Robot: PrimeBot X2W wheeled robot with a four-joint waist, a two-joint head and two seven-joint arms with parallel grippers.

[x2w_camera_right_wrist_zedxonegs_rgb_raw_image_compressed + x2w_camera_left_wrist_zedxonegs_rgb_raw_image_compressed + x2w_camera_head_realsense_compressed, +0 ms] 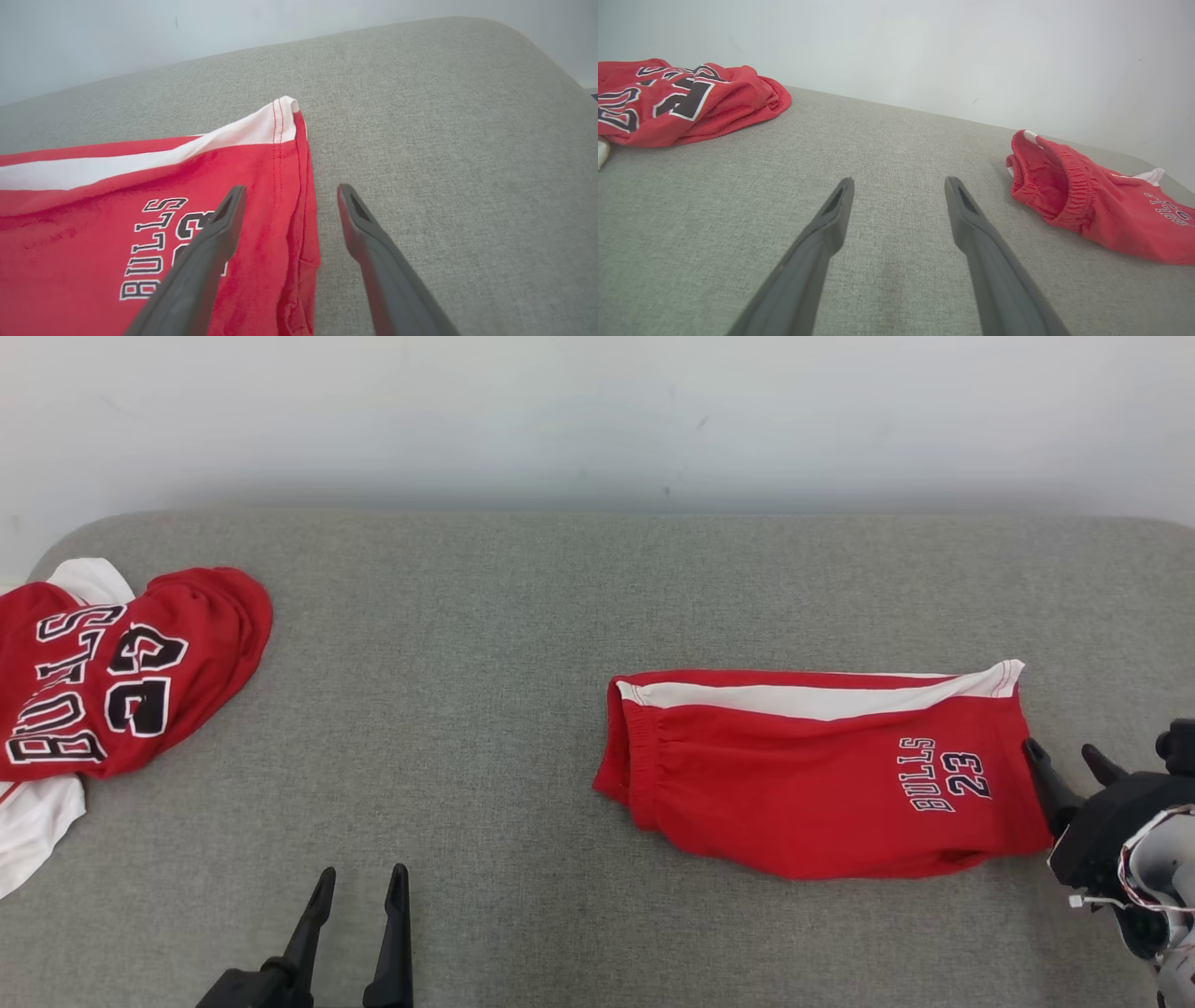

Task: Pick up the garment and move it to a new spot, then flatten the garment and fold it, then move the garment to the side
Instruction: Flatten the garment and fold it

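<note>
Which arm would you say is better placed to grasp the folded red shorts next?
Likely the right. The right gripper stands open at the red shorts' hem, one finger over the cloth, one over the grey cushion. The left gripper, also open, hangs over bare cushion, well apart from the shorts.

The red shorts [822, 775] carry "BULLS" in black letters edged white, with "23" beside it, printed on the leg near the hem. In the head view both read sideways. The right wrist view shows "BULLS" whole and the number partly hidden. In the left wrist view only the tail of the word reaches the frame's edge, seemingly "ULLS". Well to the left of the shorts, the red jersey [103, 672] bears a much larger "BULLS" and "23" in the same outlined lettering.
</note>
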